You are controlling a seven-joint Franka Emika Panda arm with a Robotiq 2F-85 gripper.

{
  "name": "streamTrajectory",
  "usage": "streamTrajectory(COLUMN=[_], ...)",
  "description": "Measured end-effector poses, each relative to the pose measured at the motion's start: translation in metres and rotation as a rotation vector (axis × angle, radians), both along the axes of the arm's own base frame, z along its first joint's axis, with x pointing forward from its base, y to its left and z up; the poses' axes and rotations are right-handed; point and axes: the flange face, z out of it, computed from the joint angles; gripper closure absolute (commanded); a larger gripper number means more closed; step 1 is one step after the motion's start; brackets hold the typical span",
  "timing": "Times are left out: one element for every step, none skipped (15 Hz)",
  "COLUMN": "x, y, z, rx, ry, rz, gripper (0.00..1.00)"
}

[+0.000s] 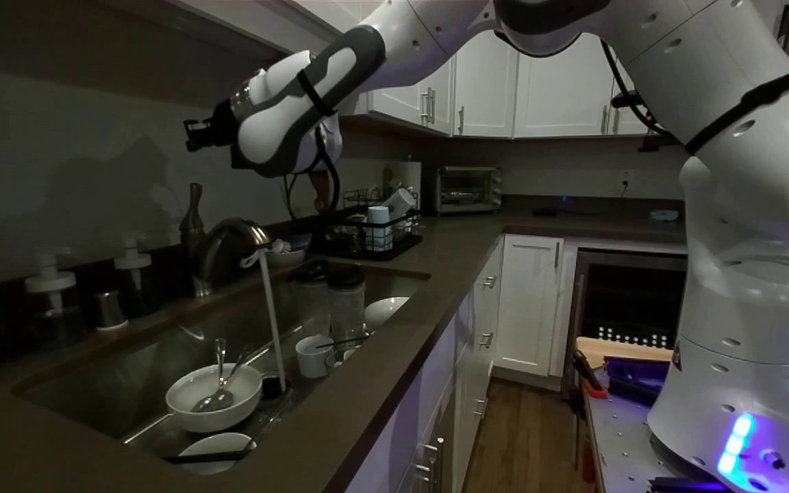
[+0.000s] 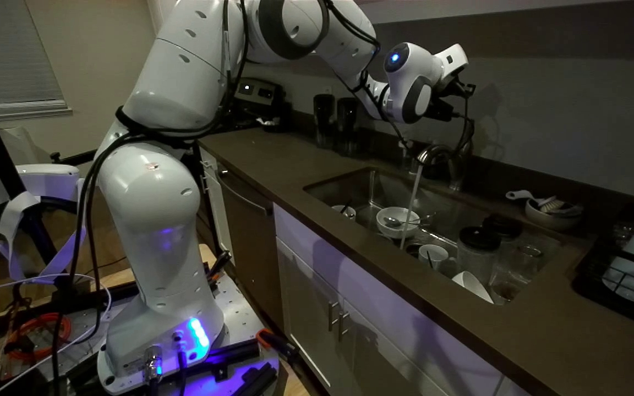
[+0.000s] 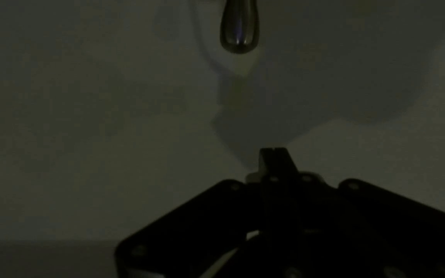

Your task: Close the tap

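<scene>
The tap [image 1: 220, 239] is a dark silvery gooseneck faucet behind the sink; it also shows in an exterior view [image 2: 437, 154]. A water stream [image 1: 272, 322] runs from its spout into the sink. Its lever handle [image 1: 193, 209] stands upright in an exterior view. The lever's rounded end [image 3: 239, 33] enters from the top edge of the wrist view, which appears upside down. My gripper [image 3: 274, 149] has its fingertips together with nothing between them. In an exterior view the gripper [image 1: 190, 135] is above the tap, apart from the lever, pointing at the wall.
The sink holds a white bowl with spoons [image 1: 213, 394], a mug [image 1: 314, 356] and lidded jars [image 2: 477, 250]. Soap bottles [image 1: 52, 294] stand beside the tap. A black dish rack [image 1: 374, 236] and a bowl with a brush [image 2: 552, 213] stand on the counter. A cabinet hangs above.
</scene>
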Motion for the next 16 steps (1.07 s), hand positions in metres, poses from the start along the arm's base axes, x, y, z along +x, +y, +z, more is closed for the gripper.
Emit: streamTrajectory(x=[0.001,0.003,0.003,0.004,0.005,0.006,0.008,0.010,0.013,0.016,0.019,0.023,0.026,0.029,0.033,0.036], y=[0.004,0.008,0.011,0.013,0.014,0.015,0.014,0.011,0.008,0.003,-0.001,-0.004,-0.007,-0.008,-0.007,-0.006], z=[-0.006,-0.012,-0.019,-0.024,-0.028,-0.030,-0.030,-0.027,-0.022,-0.016,-0.010,-0.004,0.001,0.003,0.004,0.003], rx=[-0.001,-0.001,-0.002,-0.003,-0.005,-0.005,-0.007,-0.010,-0.016,-0.022,-0.028,-0.033,-0.037,-0.040,-0.041,-0.041], ry=[0.007,0.014,0.022,0.028,0.032,0.034,0.032,0.025,0.017,0.013,0.013,0.016,0.024,0.034,0.047,0.062], rz=[0.001,0.000,0.000,-0.002,-0.004,-0.008,-0.012,-0.016,-0.021,-0.028,-0.034,-0.040,-0.045,-0.047,-0.047,-0.046], gripper=[0.95,0.95,0.96,0.96,0.96,0.96,0.96,0.96,0.96,0.96,0.96,0.96,0.96,0.96,0.96,0.96])
